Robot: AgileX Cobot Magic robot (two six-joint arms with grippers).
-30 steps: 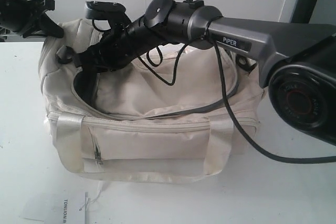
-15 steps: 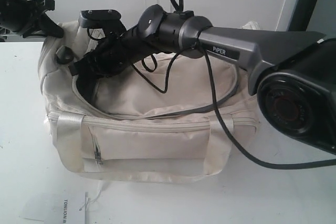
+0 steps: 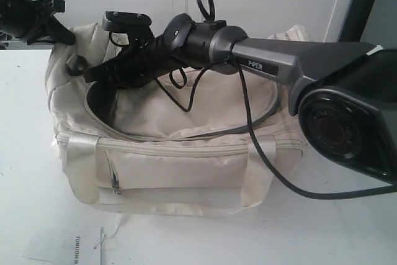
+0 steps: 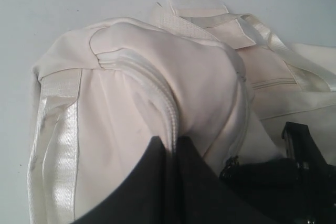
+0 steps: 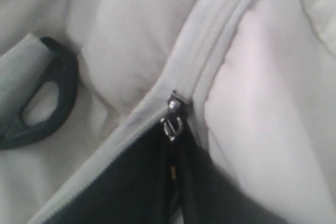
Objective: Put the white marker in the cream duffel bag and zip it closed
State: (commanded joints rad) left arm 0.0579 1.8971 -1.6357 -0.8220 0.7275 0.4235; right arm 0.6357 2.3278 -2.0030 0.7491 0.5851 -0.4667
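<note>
Two pincers are on the cream duffel bag (image 3: pixel 186 172), which sits mid-frame in the exterior view on the white desk (image 3: pixel 25 153). Your right arm stretches over the bag's top toward the upper left of the frame. There the right pincer (image 5: pixel 173 153) is pressed together on the metal zip pull (image 5: pixel 171 124) of the curved top zip. The pull sits right at its fingertips, and closed zip teeth run away beyond the slider. In the exterior view, just below that pincer, the flap gapes and the dark lining (image 3: pixel 99 100) shows.

Your left pincer (image 3: pixel 59 32) is in the upper left corner, at the bag's left end. Its wrist view shows the fingers closed on a raised fold of cream fabric along the zip seam. A dark end ring (image 3: pixel 74 64) lies between the two pincers, nearer the right one. At lower left a printed paper tag (image 3: pixel 68 243) lies on the desk, just in front of the bag.
</note>
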